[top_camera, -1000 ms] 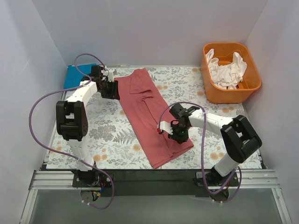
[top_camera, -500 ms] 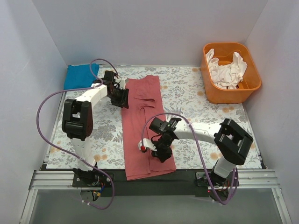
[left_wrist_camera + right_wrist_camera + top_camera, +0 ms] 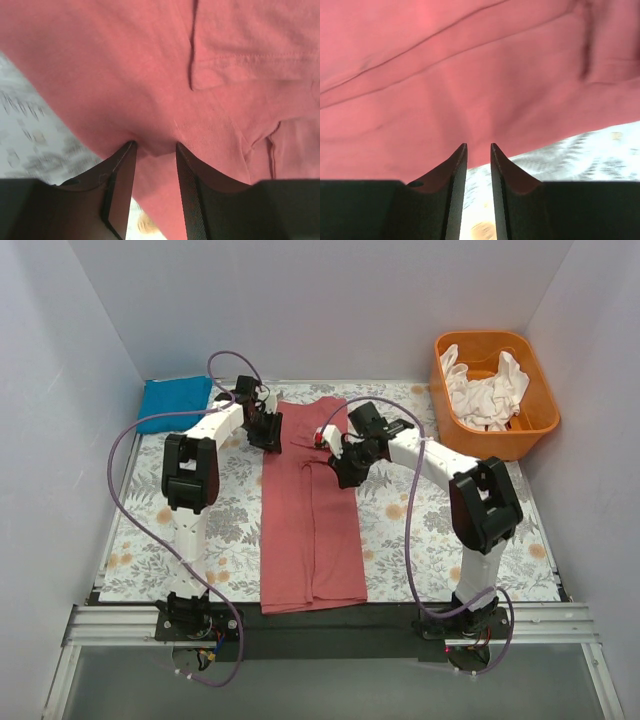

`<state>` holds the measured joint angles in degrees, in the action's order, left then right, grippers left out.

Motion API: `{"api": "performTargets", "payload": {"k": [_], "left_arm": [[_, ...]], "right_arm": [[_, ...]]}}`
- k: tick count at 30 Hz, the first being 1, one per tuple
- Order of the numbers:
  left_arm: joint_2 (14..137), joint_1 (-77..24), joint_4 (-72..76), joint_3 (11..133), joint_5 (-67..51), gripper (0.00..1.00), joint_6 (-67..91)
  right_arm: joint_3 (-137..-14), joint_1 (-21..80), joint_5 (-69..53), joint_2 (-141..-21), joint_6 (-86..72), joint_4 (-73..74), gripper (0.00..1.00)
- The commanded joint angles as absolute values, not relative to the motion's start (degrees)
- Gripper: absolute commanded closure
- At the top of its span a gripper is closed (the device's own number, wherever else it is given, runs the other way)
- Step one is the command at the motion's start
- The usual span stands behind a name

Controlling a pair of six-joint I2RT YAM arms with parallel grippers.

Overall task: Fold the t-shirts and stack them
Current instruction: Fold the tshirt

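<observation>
While your left gripper point(image 3: 151, 146) pinches one edge of the red cotton t-shirt point(image 3: 310, 525) on the floral bench point(image 3: 235, 532), your right gripper point(image 3: 478, 146) is still open above the other.

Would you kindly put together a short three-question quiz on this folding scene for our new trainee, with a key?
1. Which garment do the left gripper and the right gripper both reach for?
2. True or false: the orange bin holds white garments.
3. Where does the folded blue cloth lie? A) at the far left corner of the table; B) inside the bin; C) in the right gripper.

Key: 1. the red t-shirt, at its far end; 2. true; 3. A.
</observation>
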<state>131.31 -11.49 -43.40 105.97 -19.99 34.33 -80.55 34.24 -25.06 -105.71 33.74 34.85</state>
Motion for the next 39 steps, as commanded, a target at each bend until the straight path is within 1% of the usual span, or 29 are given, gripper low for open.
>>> {"api": "performTargets", "payload": {"k": [1, 2, 5, 8, 14, 15, 17, 24, 27, 30, 32, 35, 39], "left_arm": [[136.13, -11.78, -44.29, 112.40, -19.94, 0.65, 32.08], [137.19, -11.78, -44.47, 115.46, -20.47, 0.66, 32.25], [139.04, -11.78, -43.42, 119.60, -21.09, 0.66, 33.22], [136.59, -11.51, -40.61, 120.15, -20.57, 0.65, 34.19], [126.05, -11.25, -37.27, 112.16, -22.59, 0.63, 34.80], [124.73, -11.16, -37.09, 108.15, -22.94, 0.63, 34.72], [121.05, -11.16, -36.30, 104.43, -23.38, 0.63, 33.84], [115.41, -11.07, -36.12, 90.63, -26.98, 0.64, 31.38], [115.49, -11.07, -35.86, 88.60, -27.33, 0.65, 30.76], [117.24, -11.07, -35.77, 89.55, -26.90, 0.66, 30.76], [119.17, -10.99, -35.77, 90.35, -25.76, 0.66, 31.20], [121.72, -11.07, -35.33, 91.40, -24.53, 0.66, 31.81], [124.62, -10.99, -35.25, 93.34, -22.77, 0.66, 32.95]], "right_arm": [[-87.52, 30.60, -21.63, -110.90, 26.90, 30.33, 0.69], [-89.45, 29.80, -21.01, -112.31, 26.20, 30.06, 0.69], [-96.14, 26.73, -19.43, -117.32, 24.96, 29.62, 0.69], [-100.71, 25.84, -19.16, -120.58, 25.31, 29.10, 0.70], [-105.38, 25.14, -21.44, -123.22, 24.09, 28.13, 0.70], [-105.29, 25.22, -21.97, -123.31, 23.82, 27.78, 0.70], [-104.77, 25.40, -22.85, -123.49, 23.21, 27.42, 0.69], [-104.76, 27.07, -22.50, -126.82, 23.12, 26.72, 0.71], [-105.46, 27.60, -21.71, -128.84, 23.20, 26.37, 0.71], [-106.60, 27.69, -20.74, -130.77, 22.94, 26.19, 0.73], [-107.31, 27.77, -18.90, -131.74, 22.94, 25.93, 0.73], [-108.02, 27.69, -14.52, -133.50, 23.03, 24.79, 0.77], [-110.21, 27.33, -10.55, -136.48, 22.94, 22.94, 0.78]]}}
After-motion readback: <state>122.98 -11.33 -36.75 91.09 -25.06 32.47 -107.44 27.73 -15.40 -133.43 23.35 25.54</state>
